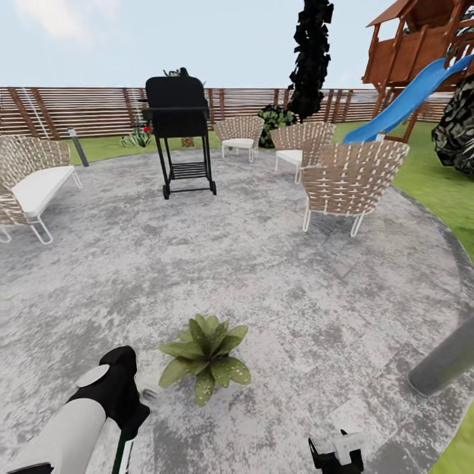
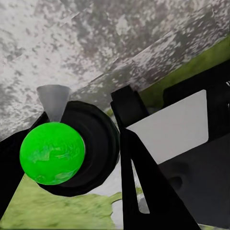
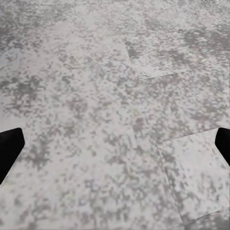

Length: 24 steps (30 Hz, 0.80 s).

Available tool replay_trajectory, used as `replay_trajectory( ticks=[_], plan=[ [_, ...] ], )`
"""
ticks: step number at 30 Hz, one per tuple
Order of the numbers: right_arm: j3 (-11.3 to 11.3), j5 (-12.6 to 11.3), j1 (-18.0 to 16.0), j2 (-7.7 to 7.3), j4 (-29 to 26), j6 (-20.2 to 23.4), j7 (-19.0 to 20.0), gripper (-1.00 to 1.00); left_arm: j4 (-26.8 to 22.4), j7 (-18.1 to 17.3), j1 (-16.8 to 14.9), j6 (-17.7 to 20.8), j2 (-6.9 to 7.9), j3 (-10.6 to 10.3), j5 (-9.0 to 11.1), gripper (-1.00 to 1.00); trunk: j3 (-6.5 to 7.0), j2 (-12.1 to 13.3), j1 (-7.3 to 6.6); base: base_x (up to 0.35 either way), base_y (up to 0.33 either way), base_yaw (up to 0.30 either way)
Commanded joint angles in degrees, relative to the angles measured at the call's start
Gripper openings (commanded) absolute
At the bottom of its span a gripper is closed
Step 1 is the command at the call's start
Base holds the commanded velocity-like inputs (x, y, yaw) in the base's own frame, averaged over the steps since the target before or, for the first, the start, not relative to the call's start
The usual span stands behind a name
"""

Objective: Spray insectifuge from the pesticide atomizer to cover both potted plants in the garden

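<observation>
**Right wrist: patio stone between parted fingers**

Through my right wrist camera I look onto the round patio [image 3: 115, 96], a mottled grey and white stone surface. Thin seams cut it into slabs; one lighter slab [image 3: 191, 177] lies close to one fingertip, another pale slab edge runs further off. The right gripper [image 3: 115, 148] has its two black fingertips [image 3: 9, 148] set wide apart at opposite borders, with bare stone between them and nothing held.
</observation>
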Motion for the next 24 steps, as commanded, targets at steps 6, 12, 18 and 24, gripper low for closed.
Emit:
replay_trajectory(
  ticks=[6, 12, 18, 24],
  plan=[
    [-0.3, 0.3, 0.0, -0.01, 0.1, -0.2, 0.0, 1.0, -0.1, -0.6, 0.0, 0.5, 0.1, 0.1, -0.5, -1.0, -0.05, 0.0, -0.01, -0.001, 0.307, -0.181],
    [-0.3, 0.2, 0.0, -0.01, 0.1, -0.2, 0.0, 1.0, -0.1, -0.6, 0.0, 0.5, -0.03, 0.2, -0.5, -1.0, -0.05, 0.0, -0.01, 0.0, 0.31, -0.282],
    [-0.3, 0.2, 0.0, -0.01, 0.1, -0.2, 0.0, 1.0, -0.1, -0.6, 0.0, 0.5, -0.07, 0.4, -0.5, -1.0, -0.05, 0.0, -0.01, 0.0, 0.311, -0.285],
    [-0.3, 0.2, 0.0, -0.01, 0.1, -0.2, 0.0, 1.0, 0.0, -0.6, 0.0, 0.5, -0.15, 0.0, -0.5, -1.0, -0.05, 0.0, -0.01, -0.029, 0.31, -0.285]
  ],
)
